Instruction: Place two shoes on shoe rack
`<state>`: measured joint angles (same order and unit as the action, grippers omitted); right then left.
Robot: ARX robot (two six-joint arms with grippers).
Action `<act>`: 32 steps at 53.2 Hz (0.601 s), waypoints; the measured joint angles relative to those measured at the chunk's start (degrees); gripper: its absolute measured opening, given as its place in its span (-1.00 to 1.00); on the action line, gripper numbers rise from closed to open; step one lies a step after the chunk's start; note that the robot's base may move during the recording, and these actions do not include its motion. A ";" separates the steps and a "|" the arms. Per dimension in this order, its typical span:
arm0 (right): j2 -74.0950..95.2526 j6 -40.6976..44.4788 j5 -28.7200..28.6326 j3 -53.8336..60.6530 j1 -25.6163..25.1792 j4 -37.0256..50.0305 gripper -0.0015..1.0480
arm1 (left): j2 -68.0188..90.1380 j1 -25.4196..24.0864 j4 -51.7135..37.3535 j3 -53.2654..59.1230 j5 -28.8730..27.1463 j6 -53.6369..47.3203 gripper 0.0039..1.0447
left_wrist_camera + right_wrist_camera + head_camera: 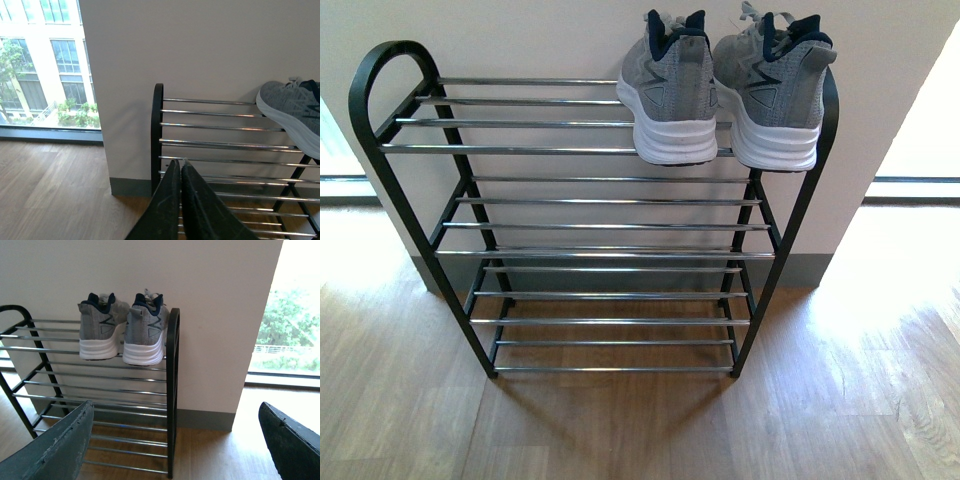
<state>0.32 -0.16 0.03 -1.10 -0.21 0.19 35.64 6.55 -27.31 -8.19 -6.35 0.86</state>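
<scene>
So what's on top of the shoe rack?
A grey sneaker and its matching sneaker stand side by side on the shoe rack's top rods, at the right end, heels facing out. Their white soles cover the rods beneath them.

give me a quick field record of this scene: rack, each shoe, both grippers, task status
shoe rack: black frame, silver rods, standing against the wall
inner shoe: on the top tier, heel toward the robot
outer shoe: on the top tier at the rack's right end in the front view, beside the inner shoe
left gripper: shut, holding nothing
right gripper: open, holding nothing
task status: both shoes on the rack
</scene>
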 joint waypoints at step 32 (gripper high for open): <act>0.00 0.02 0.00 0.00 0.00 0.00 0.82 | -16.57 -6.34 8.46 7.43 6.36 -0.39 -0.99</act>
<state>0.32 -0.14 0.03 -1.10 -0.21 0.19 19.07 0.21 -18.85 -0.75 0.01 0.47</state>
